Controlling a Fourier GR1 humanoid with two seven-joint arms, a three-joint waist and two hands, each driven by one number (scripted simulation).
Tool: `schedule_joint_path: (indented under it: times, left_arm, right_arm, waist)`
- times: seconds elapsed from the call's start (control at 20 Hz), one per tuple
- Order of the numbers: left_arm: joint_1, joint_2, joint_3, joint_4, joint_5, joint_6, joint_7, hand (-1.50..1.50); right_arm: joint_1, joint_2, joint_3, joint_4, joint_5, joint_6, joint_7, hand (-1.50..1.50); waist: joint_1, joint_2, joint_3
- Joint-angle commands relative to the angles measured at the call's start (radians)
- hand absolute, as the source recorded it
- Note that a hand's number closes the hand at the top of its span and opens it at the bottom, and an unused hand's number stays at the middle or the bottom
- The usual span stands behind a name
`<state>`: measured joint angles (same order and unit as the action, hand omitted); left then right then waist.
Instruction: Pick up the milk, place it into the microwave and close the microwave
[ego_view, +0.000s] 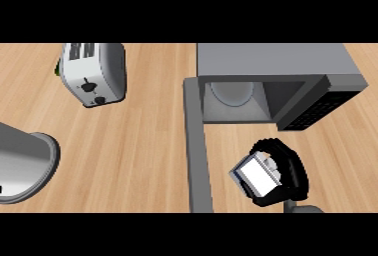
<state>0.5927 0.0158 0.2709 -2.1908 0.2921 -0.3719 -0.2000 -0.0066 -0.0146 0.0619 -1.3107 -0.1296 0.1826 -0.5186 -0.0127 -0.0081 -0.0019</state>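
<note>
milk carton (255, 175) held near the open microwave (272, 62)
right hand (289, 167) curls around it, carrying it toward the cavity; the door (198, 150) stands open for this.

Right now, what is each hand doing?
Left hand: not in view.
Right hand: curled round the white milk carton, before the open grey microwave.

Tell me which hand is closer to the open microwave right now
Right. The right hand, its fingers curled round the milk, sits just in front of the microwave opening. The left hand is out of view.
</note>
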Motion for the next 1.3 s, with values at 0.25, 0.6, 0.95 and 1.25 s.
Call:
schedule_joint_path:
  times: [0.25, 0.6, 0.95, 1.25]
  left_arm:
    - [0.089, -0.015, 0.010, -0.033, 0.023, -0.052, -0.020, -1.50]
    - [-0.030, -0.006, 0.099, 0.090, 0.028, -0.096, -0.039, -1.50]
    - [-0.025, 0.035, 0.173, 0.075, 0.084, -0.114, 0.008, -1.50]
    - [-0.099, 0.030, 0.161, 0.133, 0.031, -0.103, 0.007, -1.50]
  right_arm:
    - [0.152, 0.014, 0.198, -0.409, -0.018, -0.240, 0.252, 1.50]
    - [-0.079, 0.015, 0.270, -0.298, 0.004, -0.467, 0.271, 1.50]
    - [-0.304, 0.014, 0.148, -0.091, 0.065, -0.592, 0.325, 1.50]
    - [-0.435, 0.015, 0.024, 0.271, 0.002, -0.568, 0.177, 1.50]
  waist:
    - [0.018, 0.005, 0.002]
    - [0.021, 0.008, 0.002]
    - [0.026, 0.009, 0.002]
    - [0.028, 0.013, 0.002]
